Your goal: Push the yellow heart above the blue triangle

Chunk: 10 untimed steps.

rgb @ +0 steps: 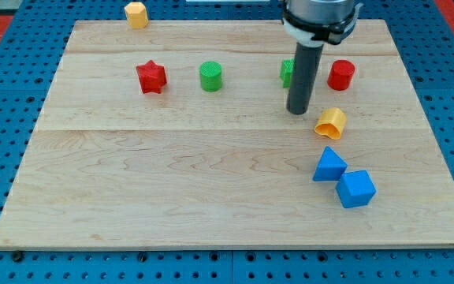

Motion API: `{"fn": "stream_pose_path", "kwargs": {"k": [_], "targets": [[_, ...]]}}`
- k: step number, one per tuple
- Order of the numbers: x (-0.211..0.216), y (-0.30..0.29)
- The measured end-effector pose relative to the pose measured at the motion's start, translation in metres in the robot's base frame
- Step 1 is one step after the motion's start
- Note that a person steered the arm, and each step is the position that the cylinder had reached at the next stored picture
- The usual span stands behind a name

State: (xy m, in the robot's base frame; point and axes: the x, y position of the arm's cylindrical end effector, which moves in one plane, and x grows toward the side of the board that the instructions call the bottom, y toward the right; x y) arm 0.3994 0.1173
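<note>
Yellow heart lies right of my tip.

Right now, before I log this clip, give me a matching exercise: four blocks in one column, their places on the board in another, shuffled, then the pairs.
Blocks:
1. yellow heart
2. red star
3. blue cube
4. red cylinder

Places:
A. leftmost of the row across the upper board
B. just above the blue triangle, to the lower right of my tip
C. rightmost of the upper row
D. touching the blue triangle at its lower right

Pairs: 1-B, 2-A, 3-D, 4-C
</note>
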Motion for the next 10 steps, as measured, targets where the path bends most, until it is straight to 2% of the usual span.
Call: {"fn": "stream_pose_path", "kwargs": {"k": [1, 2, 3, 5, 6, 7, 8, 9, 10], "targets": [[0.008, 0.050], [0.015, 0.063], [0.044, 0.089], [0.050, 0.051], [0.040, 0.083], [-0.026, 0.183], [-0.066, 0.227], [-0.138, 0.201], [-0.202, 0.077]]}}
